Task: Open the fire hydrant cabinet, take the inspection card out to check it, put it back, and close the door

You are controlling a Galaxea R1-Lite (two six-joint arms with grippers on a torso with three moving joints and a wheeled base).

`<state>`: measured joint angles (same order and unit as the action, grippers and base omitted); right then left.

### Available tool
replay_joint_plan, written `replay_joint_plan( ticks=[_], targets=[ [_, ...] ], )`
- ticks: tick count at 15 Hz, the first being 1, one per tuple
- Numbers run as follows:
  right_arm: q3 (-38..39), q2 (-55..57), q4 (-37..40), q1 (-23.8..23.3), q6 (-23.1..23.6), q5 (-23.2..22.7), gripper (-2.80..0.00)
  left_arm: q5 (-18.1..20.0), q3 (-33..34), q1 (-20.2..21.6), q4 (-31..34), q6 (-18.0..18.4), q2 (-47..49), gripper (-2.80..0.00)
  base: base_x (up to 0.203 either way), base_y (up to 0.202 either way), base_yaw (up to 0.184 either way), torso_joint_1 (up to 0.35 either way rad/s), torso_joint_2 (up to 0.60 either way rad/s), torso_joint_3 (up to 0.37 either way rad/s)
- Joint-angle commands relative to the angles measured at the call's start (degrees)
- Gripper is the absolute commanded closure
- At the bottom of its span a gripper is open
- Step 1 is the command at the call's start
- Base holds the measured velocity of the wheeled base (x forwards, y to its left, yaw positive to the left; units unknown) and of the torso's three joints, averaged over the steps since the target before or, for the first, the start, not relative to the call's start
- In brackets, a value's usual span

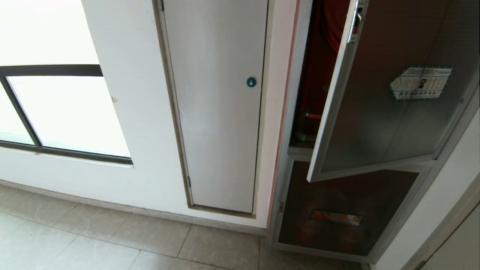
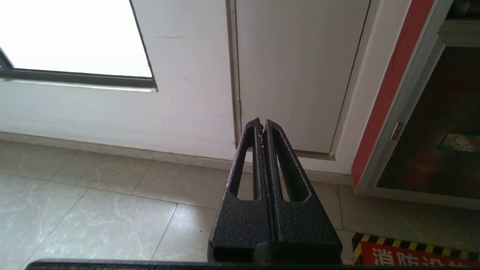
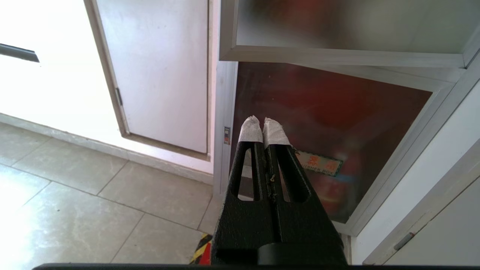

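Brushed-silver framing marks the one fire hydrant cabinet [image 1: 296, 150], its single glass door [image 1: 386, 97] swung ajar over a red interior. Two grippers hang low before the wall, left gripper [image 2: 262, 123] and right gripper [image 3: 264, 122], both pressed closed and holding nothing.

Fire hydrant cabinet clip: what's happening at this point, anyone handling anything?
Nothing is being handled. The fire hydrant cabinet stands with its door swung partly open, red interior showing in the gap. No inspection card is visible. The left gripper is shut and empty, aimed at the grey-white flush door and floor. The right gripper is also shut and empty, pointing toward the lower dark panel beneath the open door.
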<state>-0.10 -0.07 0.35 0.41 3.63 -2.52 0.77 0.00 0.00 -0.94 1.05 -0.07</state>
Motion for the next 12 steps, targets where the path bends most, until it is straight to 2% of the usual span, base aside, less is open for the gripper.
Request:
replay_joint_plan(
  ticks=[1, 12],
  targets=[
    [0.0, 0.0, 0.0, 0.0, 0.1, 0.0, 0.00, 0.0, 0.4, 0.0, 0.0, 0.0, 0.1, 0.00, 0.000, 0.000, 0.000, 0.000, 0.00, 0.000],
    [0.0, 0.0, 0.0, 0.0, 0.2, 0.1, 0.00, 0.0, 0.4, 0.0, 0.0, 0.0, 0.1, 0.00, 0.000, 0.000, 0.000, 0.000, 0.00, 0.000]
  ],
)
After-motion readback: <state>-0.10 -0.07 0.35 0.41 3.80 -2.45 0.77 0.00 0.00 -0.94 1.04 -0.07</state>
